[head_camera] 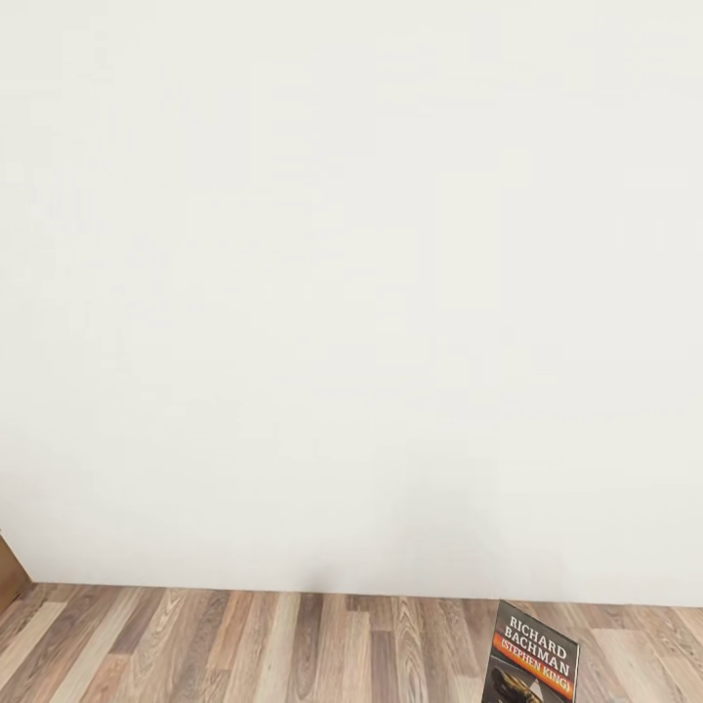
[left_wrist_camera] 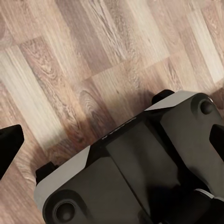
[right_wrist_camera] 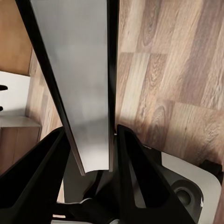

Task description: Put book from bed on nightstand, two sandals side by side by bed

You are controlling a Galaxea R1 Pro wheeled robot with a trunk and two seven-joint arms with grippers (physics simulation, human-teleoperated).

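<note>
You've got the book clamped edge-on between the right gripper fingers, left fingers spread with nothing in them, so swing around gently off this blank wall toward a nightstand.

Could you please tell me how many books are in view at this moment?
1. The book stands at the head view's lower right edge, clamped between the right gripper's fingers. Others may lie out of frame.

White wall ahead of me, brown-and-tan plank floor. My book: dark grey cover, orange band, white lettering.
</note>
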